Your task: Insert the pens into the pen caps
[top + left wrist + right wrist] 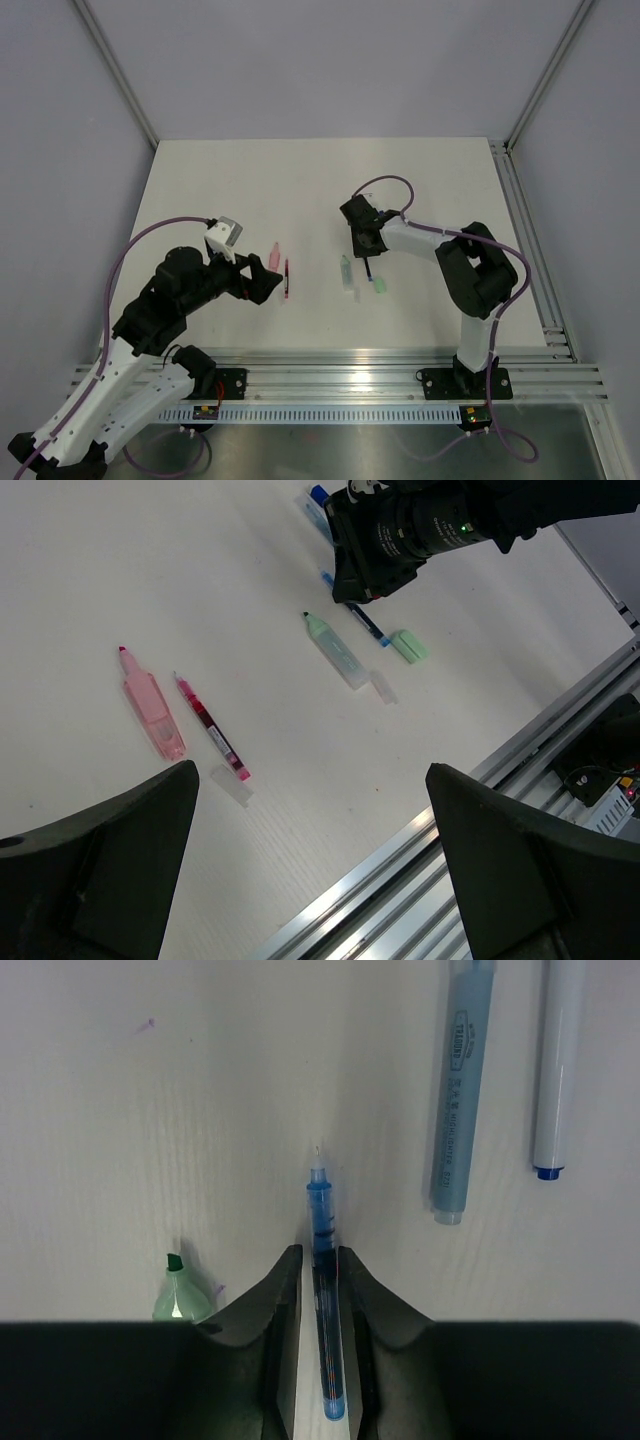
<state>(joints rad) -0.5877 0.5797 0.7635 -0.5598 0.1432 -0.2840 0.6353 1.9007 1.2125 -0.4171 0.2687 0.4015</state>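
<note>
Bench surface: blue pen lies flat between the jaws of right end effector. They are closing but still merely flank it, and the pen's rear is in view. Left end effector spread wide, empty.

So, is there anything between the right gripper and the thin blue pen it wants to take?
Nothing visible. The right gripper has its fingers on both sides of the thin blue pen, which lies on the table. The green highlighter lies to one side, outside the fingers, and does not block.
</note>
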